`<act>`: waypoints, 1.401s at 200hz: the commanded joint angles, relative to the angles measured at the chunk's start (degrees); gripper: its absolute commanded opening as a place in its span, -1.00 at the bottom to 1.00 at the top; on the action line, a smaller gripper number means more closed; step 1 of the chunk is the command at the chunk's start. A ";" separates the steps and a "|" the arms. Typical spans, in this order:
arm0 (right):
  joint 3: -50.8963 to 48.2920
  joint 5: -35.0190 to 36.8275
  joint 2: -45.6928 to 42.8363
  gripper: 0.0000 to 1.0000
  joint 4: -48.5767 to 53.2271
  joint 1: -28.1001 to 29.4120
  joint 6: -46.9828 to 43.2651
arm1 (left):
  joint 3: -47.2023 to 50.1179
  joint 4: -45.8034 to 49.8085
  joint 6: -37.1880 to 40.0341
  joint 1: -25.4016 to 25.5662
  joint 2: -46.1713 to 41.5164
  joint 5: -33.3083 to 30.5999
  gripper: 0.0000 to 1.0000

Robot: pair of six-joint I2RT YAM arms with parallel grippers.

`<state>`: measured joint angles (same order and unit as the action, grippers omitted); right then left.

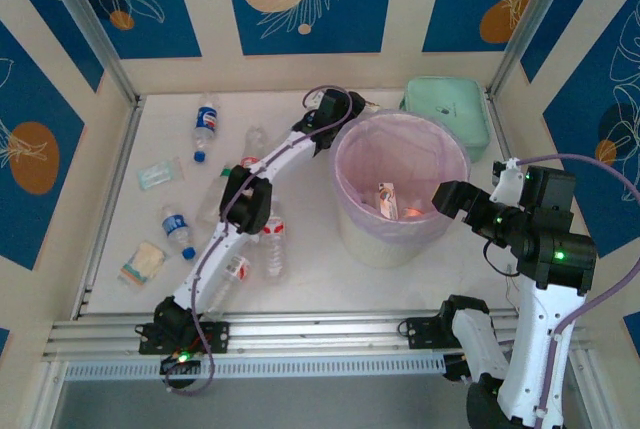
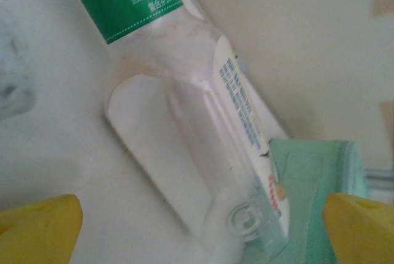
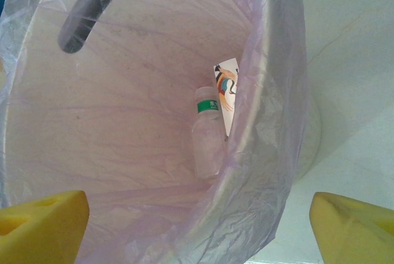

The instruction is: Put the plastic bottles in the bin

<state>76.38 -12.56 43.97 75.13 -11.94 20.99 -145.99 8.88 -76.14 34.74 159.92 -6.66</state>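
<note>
Now green-label bottle (image 2: 184,122) lies btwn wide-open left claw (image 2: 200,227) tips; right claw (image 3: 198,227) wide at bin (image 3: 271,92) rim.

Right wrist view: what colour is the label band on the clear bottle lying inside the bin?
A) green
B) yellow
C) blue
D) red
A: the clear bottle lying low inside the bin has a green band near its upper end.
</note>
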 commanded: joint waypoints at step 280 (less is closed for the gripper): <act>2.21 -2.63 0.23 0.82 -0.99 0.52 2.04 | 44.41 -14.29 30.55 -6.87 -41.31 1.19 0.15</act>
<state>77.01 -12.62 43.20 75.18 -11.92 22.33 -99.94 -10.90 -60.18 28.32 121.69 -8.69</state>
